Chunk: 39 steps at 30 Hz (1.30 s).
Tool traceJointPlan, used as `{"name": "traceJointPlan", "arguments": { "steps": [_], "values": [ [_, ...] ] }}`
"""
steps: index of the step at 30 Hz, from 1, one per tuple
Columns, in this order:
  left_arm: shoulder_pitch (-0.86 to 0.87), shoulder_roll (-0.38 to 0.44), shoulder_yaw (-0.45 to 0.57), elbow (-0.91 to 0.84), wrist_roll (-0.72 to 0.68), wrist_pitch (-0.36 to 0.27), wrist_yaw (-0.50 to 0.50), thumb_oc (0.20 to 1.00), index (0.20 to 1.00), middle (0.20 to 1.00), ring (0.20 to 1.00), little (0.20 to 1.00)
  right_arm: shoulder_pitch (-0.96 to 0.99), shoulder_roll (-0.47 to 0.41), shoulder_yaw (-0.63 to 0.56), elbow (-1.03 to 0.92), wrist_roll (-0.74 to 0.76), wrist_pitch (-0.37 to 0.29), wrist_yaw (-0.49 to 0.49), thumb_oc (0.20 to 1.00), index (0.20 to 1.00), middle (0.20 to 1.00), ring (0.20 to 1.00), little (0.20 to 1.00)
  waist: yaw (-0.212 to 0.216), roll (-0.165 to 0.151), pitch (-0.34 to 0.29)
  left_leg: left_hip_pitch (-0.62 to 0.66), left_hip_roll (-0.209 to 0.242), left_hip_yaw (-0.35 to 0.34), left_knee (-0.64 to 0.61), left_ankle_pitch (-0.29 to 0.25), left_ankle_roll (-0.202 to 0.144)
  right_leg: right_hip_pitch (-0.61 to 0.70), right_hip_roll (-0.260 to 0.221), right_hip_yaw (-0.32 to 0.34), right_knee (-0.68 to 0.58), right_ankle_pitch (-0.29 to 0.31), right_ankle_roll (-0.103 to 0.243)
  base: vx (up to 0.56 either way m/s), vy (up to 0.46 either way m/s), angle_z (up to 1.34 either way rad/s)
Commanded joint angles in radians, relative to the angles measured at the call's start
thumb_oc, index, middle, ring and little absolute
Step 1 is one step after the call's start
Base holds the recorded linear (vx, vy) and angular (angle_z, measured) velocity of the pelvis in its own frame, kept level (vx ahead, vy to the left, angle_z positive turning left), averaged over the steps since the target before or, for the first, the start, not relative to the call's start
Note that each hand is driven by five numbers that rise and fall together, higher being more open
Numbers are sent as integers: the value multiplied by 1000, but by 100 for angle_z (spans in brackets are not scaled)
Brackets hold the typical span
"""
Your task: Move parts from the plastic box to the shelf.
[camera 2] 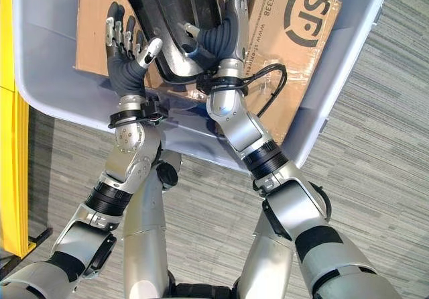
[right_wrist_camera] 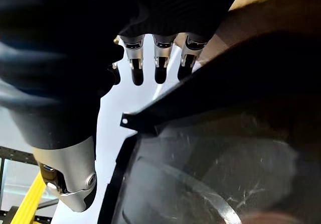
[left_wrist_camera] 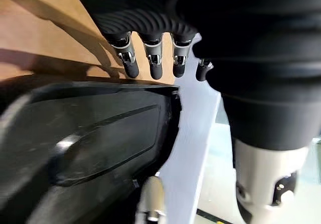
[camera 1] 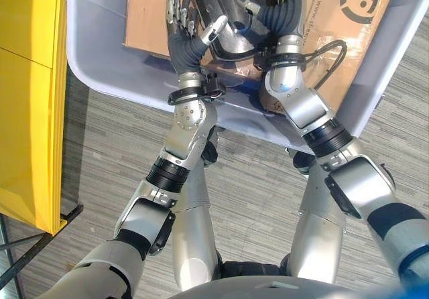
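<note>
Both arms reach forward into the plastic box (camera 1: 120,78), a pale lavender-grey tub sitting on the grey striped floor (camera 1: 255,198), with cardboard (camera 2: 295,37) cartons filling it to near the rim. The part (camera 2: 177,17) — a large black moulded plastic panel — lies inside the box on top of the cardboard, between the two hands. Left hand (camera 1: 182,27) sits at the panel's left edge: fingers (left_wrist_camera: 153,63) straight and held close in a row, extended above the cardboard just past the panel's rim, thumb angled in against the black surface. Right hand (camera 2: 224,34) is on the panel's right side, fingers (right_wrist_camera: 160,66) likewise straight and side by side, laid along the panel's edge, thumb pointing inward over the part. Neither hand is curled round the panel; the two flank it with flat fingers. Whether the panel is raised off the cardboard cannot be told. A yellow structure (camera 1: 30,98) stands beside the box at the robot's left — close to the box's wall.
</note>
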State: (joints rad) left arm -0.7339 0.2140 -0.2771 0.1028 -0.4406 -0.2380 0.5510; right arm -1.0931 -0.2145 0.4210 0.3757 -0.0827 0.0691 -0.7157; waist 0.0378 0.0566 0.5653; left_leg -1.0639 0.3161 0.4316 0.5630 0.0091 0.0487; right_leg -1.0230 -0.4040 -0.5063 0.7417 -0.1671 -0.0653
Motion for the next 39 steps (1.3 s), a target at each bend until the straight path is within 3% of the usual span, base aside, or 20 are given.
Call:
{"name": "traceJointPlan", "arguments": {
  "steps": [1,6,9,15,21,29,36,37,38,39],
  "values": [
    [-16,2,-42,-36,9,65,-19,1000,1000,1000,1000,1000,67,-34,-33,-5,21,1,6,1000,1000,1000,1000,1000,9,52,-45,46,107,-23,-45,-19,-245,-56,-46,104,-74,89,207,0,0,0],
    [-52,4,-49,23,-19,123,122,1000,1000,1000,1000,1000,60,-37,-11,7,48,-1,36,1000,1000,1000,1000,1000,-5,49,-45,45,115,-15,-36,-14,-248,-61,-35,115,-87,97,204,-2,-4,-4],
    [-73,3,-46,61,-51,143,155,1000,1000,1000,1000,1000,52,-31,0,21,77,-1,41,1000,1000,1000,1000,1000,-7,46,-45,46,116,-14,-37,-10,-250,-62,-31,119,-91,101,202,1,-18,-8],
    [-127,-7,-34,138,-84,151,154,1000,1000,1000,1000,1000,22,-25,21,66,124,47,85,1000,1000,1000,1000,1000,-16,34,-45,45,123,-13,-37,-3,-255,-65,-24,122,-106,116,198,-1,-23,-3],
    [-139,-14,-34,166,-96,143,157,1000,1000,1000,1000,1000,9,-26,36,103,163,43,81,1000,1000,1000,1000,1000,-18,25,-45,40,128,-17,-35,-1,-256,-64,-21,117,-113,122,196,-3,-16,0],
    [-145,-29,-34,179,-136,166,136,1000,1000,1000,1000,1000,4,-20,38,110,147,22,81,1000,1000,1000,1000,1000,-22,20,-45,39,133,-16,-33,0,-258,-62,-20,114,-123,128,197,0,0,0],
    [-162,-43,-54,197,-208,181,122,1000,1000,1000,1000,1000,-8,-32,37,64,92,-38,80,1000,1000,1000,1000,1000,-35,14,-45,41,143,-8,-28,3,-260,-64,-15,118,-129,137,197,0,-2,0],
    [-162,-47,-55,196,-223,179,112,498,498,498,498,498,-7,-31,36,54,91,-40,76,1000,1000,1000,1000,1000,-36,14,-45,39,144,-7,-26,3,-260,-66,-14,120,-128,138,197,0,0,0],
    [-162,-51,-58,197,-227,181,108,253,253,253,253,253,-7,-29,35,44,90,-42,71,1000,1000,1000,1000,1000,-39,14,-45,38,145,-7,-24,2,-260,-68,-13,122,-129,139,197,0,0,0],
    [-166,-53,-63,198,-236,180,101,200,200,200,200,200,-6,-27,35,34,96,-37,69,1000,1000,1000,1000,1000,-41,13,-45,40,146,-5,-23,2,-260,-68,-13,124,-128,140,198,0,0,0]
  ]
}}
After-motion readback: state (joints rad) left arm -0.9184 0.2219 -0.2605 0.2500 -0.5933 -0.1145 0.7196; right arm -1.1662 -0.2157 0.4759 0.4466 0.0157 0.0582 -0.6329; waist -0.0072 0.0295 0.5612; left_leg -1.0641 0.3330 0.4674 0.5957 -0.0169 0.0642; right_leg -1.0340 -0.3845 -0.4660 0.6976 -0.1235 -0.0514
